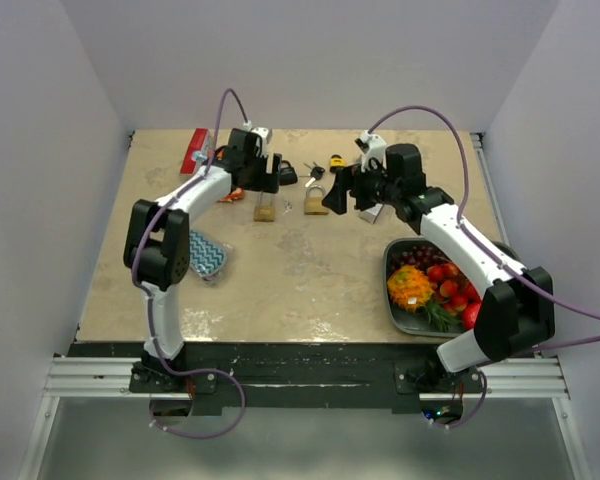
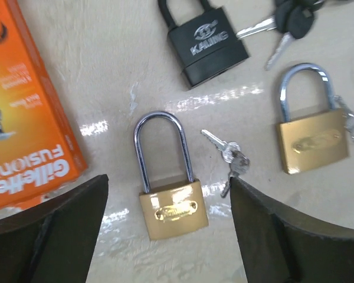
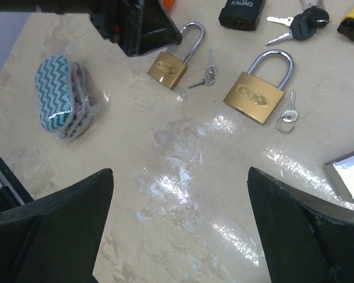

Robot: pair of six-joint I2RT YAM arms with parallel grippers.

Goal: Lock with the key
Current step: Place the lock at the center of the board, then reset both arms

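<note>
Fruit fills a grey tray (image 1: 389, 268) at lower right of the top view, next to the right arm. Plastic-wrapped zigzag cloth (image 1: 209, 256) lies left of centre on the beige surface (image 1: 300, 290).

Further up, the right hand (image 3: 180, 177) hovers over bare surface. Its jaws are spread wide with nothing between them.

Beyond it a big brass padlock (image 3: 255, 95) lies flat with a small key ring (image 3: 287, 115) just to its right. A silver box corner (image 3: 348, 177) shows at the right edge of the right wrist view.

The left hand (image 2: 170, 183) is open too. Its dark fingers (image 2: 65, 230) stand either side of the small brass padlock (image 2: 171, 203), with a gap on each side and no contact. That padlock lies flat, centre of the left wrist view, long shackle pointing to the top of the frame. Whether it is locked cannot be told.

Small keys (image 2: 230, 156) lie just right of it on the surface, near but not touching and not in any keyhole.

Farther up sit a black padlock (image 2: 209, 44) and black-headed keys (image 2: 292, 20), upper right. An orange razor box (image 2: 23, 118) runs along the left edge. A yellow item (image 1: 336, 160), too small to identify, sits near the far middle of the top view.
</note>
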